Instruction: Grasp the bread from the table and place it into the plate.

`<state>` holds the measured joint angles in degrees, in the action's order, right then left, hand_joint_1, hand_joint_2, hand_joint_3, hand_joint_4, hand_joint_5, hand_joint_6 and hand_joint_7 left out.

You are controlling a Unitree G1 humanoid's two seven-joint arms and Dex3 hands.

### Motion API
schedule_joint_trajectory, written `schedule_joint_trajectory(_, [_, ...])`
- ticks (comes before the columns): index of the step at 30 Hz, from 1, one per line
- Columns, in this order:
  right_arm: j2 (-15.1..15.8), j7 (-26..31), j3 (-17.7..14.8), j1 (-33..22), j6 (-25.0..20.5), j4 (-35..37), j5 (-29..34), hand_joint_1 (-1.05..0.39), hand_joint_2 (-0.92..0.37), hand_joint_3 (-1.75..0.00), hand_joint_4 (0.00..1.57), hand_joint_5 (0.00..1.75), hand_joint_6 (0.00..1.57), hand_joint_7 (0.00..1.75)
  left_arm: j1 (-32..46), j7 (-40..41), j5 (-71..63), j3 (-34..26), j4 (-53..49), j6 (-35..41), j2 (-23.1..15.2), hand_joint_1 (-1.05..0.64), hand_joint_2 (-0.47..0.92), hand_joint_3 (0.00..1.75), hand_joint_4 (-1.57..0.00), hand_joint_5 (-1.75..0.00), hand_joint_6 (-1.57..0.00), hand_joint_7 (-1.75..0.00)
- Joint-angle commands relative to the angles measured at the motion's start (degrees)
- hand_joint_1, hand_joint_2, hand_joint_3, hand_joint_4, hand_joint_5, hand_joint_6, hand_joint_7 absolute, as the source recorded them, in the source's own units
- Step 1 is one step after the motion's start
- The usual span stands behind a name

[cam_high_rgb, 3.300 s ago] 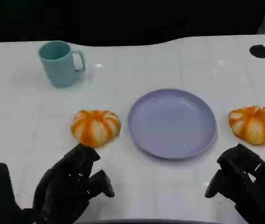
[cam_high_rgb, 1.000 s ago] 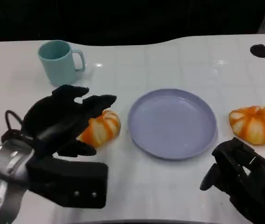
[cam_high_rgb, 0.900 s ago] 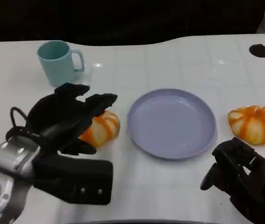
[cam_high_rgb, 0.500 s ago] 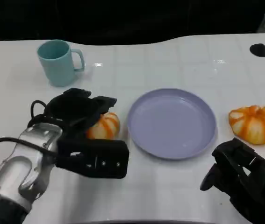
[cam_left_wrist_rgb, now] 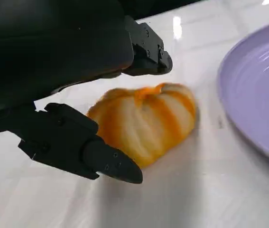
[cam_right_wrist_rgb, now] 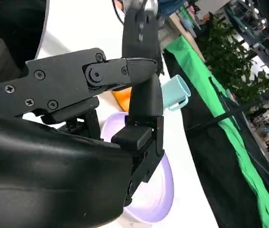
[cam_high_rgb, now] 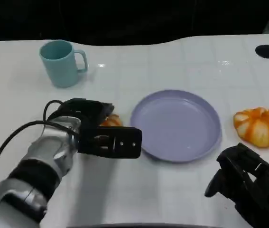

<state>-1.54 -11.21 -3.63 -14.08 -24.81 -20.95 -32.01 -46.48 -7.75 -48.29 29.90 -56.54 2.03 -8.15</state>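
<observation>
Altogether two breads (cam_high_rgb: 110,120) (cam_high_rgb: 260,126), one plate (cam_high_rgb: 177,124), one mug (cam_high_rgb: 62,63).

Left hand (cam_high_rgb: 84,114) advanced from the near counter edge onto the bread (cam_high_rgb: 110,121).

At the earliest frame the left hand lies low at the near edge, apart from the bread. It then reaches forward and comes down over the bread. Now its silver forearm stretches across the counter (cam_high_rgb: 181,57) and the hand covers most of the bread in the head view. In the left wrist view the fingers (cam_left_wrist_rgb: 77,147) bracket the bread (cam_left_wrist_rgb: 143,121) on two sides; contact cannot be confirmed.
</observation>
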Motion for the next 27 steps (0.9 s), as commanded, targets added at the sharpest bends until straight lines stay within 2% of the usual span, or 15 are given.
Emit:
schedule_joint_trajectory(1, [0.4,-0.1,-0.4,-0.5,-0.1,-0.8,-0.6,-0.52,-0.92,-0.19,0.63,1.75,0.56,1.50,-4.1,3.5,1.3,1.0,-6.3,-2.3,0.9,-0.36,0.78,0.01,-0.01,-0.17,-0.21,0.00])
schedule_joint_trajectory(8, [0.7,-0.5,-0.6,-0.6,-0.2,-0.8,-0.9,-0.53,-0.92,-0.18,0.63,1.75,0.57,1.50,-6.7,5.2,3.5,1.5,-14.7,-6.0,1.9,-0.28,0.82,0.01,-0.13,-0.16,-0.28,-0.01])
schedule_joint_trajectory(13, [1.0,-0.5,-0.8,-0.7,-0.3,-0.9,-1.2,-0.52,-0.92,-0.19,0.62,1.75,0.56,1.50,-6.3,8.9,4.4,1.7,-17.1,-7.9,2.0,-0.23,0.90,0.01,-0.34,-0.09,-0.36,-0.01])
schedule_joint_trajectory(14, [1.1,-0.7,-0.8,-0.7,-0.1,-0.8,-1.2,-0.52,-0.92,-0.19,0.62,1.75,0.56,1.50,-6.0,10.2,4.6,1.6,-17.4,-8.5,1.9,-0.21,0.91,0.12,-0.51,-0.15,-0.45,-0.04])
schedule_joint_trajectory(15, [1.1,-0.9,-0.8,-0.8,0.1,-0.7,-1.1,-0.53,-0.92,-0.20,0.63,1.75,0.56,1.50,-5.7,11.5,4.7,1.7,-17.8,-9.1,1.8,-0.21,0.92,0.16,-0.58,-0.18,-0.49,-0.05])
schedule_joint_trajectory(16, [1.2,-0.9,-0.8,-0.8,0.1,-0.7,-1.2,-0.53,-0.92,-0.19,0.62,1.75,0.56,1.50,-5.5,12.7,4.7,1.7,-18.0,-9.8,1.6,-0.21,0.92,0.20,-0.67,-0.45,-0.59,-0.04])
schedule_joint_trajectory(17, [1.2,-0.9,-0.9,-0.8,0.1,-0.7,-1.2,-0.53,-0.92,-0.19,0.62,1.75,0.56,1.50,-5.5,13.5,4.8,1.7,-18.2,-10.2,1.6,-0.22,0.92,0.21,-0.69,-0.59,-0.65,-0.04])
schedule_joint_trajectory(18, [1.2,-1.0,-0.9,-0.8,0.1,-0.7,-1.2,-0.53,-0.92,-0.19,0.62,1.75,0.56,1.50,-5.3,15.0,4.7,1.8,-18.4,-10.7,1.5,-0.23,0.92,0.22,-0.71,-0.67,-0.69,-0.05])
schedule_joint_trajectory(20, [1.1,-1.0,-0.9,-0.8,0.2,-0.7,-1.2,-0.53,-0.92,-0.18,0.62,1.75,0.56,1.50,-5.1,16.8,4.6,2.0,-18.7,-11.4,1.4,-0.23,0.92,0.16,-0.81,-0.90,-0.91,-0.08])
schedule_joint_trajectory(21, [1.2,-1.1,-0.9,-0.7,0.2,-0.6,-1.1,-0.53,-0.92,-0.18,0.62,1.75,0.56,1.50,-4.8,19.0,4.3,2.2,-18.7,-12.2,1.1,-0.23,0.92,0.15,-0.82,-0.93,-0.95,-0.08])
schedule_joint_trajectory(22, [1.2,-1.1,-0.9,-0.7,0.2,-0.6,-1.1,-0.53,-0.92,-0.18,0.62,1.75,0.56,1.50,-4.6,20.5,4.1,2.4,-18.8,-12.8,0.9,-0.22,0.92,0.16,-0.82,-1.29,-1.03,-0.34])
schedule_joint_trajectory(23, [1.3,-1.1,-0.9,-0.7,0.2,-0.5,-1.0,-0.53,-0.92,-0.18,0.62,1.75,0.56,1.50,-4.5,21.6,4.0,2.6,-18.9,-13.2,0.8,-0.21,0.92,0.16,-0.79,-1.55,-0.94,-0.78])
schedule_joint_trajectory(24, [1.3,-1.1,-0.9,-0.7,0.2,-0.5,-1.0,-0.53,-0.92,-0.18,0.62,1.75,0.55,1.50,-4.5,22.2,4.0,2.7,-19.0,-13.5,0.8,-0.21,0.92,0.16,-0.78,-1.64,-0.90,-0.94])
schedule_joint_trajectory(25, [1.3,-1.1,-0.9,-0.7,0.2,-0.5,-1.0,-0.53,-0.92,-0.19,0.62,1.75,0.55,1.50,-4.5,22.4,4.0,2.8,-19.1,-13.6,0.8,-0.20,0.92,0.16,-0.77,-1.69,-0.88,-1.03])
schedule_joint_trajectory(27, [1.3,-1.1,-0.9,-0.6,0.3,-0.3,-1.0,-0.53,-0.92,-0.19,0.62,1.75,0.55,1.50,-4.5,23.6,4.7,2.3,-19.2,-13.7,0.6,-0.20,0.92,0.16,-0.77,-1.73,-0.86,-1.10])
